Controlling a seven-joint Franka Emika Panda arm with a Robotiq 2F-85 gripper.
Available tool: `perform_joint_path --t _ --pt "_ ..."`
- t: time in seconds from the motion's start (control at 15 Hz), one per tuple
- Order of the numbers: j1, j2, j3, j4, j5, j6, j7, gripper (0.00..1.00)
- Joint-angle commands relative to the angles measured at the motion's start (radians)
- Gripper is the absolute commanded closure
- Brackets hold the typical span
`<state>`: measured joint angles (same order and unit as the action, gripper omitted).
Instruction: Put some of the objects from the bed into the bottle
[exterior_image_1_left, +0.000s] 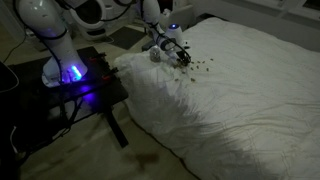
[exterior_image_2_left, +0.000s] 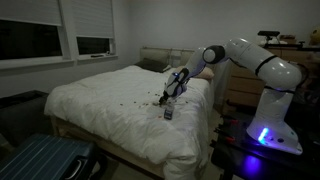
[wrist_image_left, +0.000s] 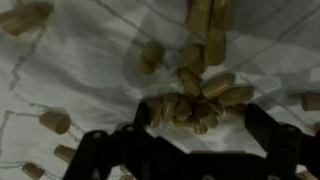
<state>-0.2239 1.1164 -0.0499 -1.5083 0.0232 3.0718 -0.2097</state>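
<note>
The objects are small olive-brown pellets scattered on the white duvet of the bed (exterior_image_1_left: 250, 100). In the wrist view a heap of the pellets (wrist_image_left: 195, 95) lies on the cloth between and just ahead of my two dark fingers. My gripper (wrist_image_left: 200, 128) is open, fingers down at the duvet on either side of the heap. In both exterior views the gripper (exterior_image_1_left: 182, 57) (exterior_image_2_left: 170, 97) is low over the pellet scatter (exterior_image_1_left: 197, 66) (exterior_image_2_left: 150, 101). The small pale bottle (exterior_image_1_left: 156, 55) (exterior_image_2_left: 168, 113) stands on the bed (exterior_image_2_left: 110, 110) right beside the gripper.
The robot base with blue light (exterior_image_1_left: 70, 72) (exterior_image_2_left: 268, 135) stands on a dark side table (exterior_image_1_left: 95, 90) beside the bed. A suitcase (exterior_image_2_left: 40, 160) lies on the floor at the bed's foot. A headboard and pillow (exterior_image_2_left: 155, 62) are behind the gripper.
</note>
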Motion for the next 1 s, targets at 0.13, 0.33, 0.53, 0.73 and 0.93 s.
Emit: perform_joint_path --t 0.13,0.33,0.53,0.73,0.93 --pt "0.009 0.021 -0.02 0.048 -0.02 -0.055 0.05 0.26" --pt "0.007 0.021 -0.021 0.049 -0.018 -0.068 0.057 0.49" --pt "0.008 0.018 -0.025 0.049 -0.017 -0.071 0.066 0.71" --pt "0.007 0.012 -0.025 0.043 -0.018 -0.068 0.065 0.95" --pt "0.011 -0.006 -0.034 0.023 -0.021 -0.06 0.064 1.0"
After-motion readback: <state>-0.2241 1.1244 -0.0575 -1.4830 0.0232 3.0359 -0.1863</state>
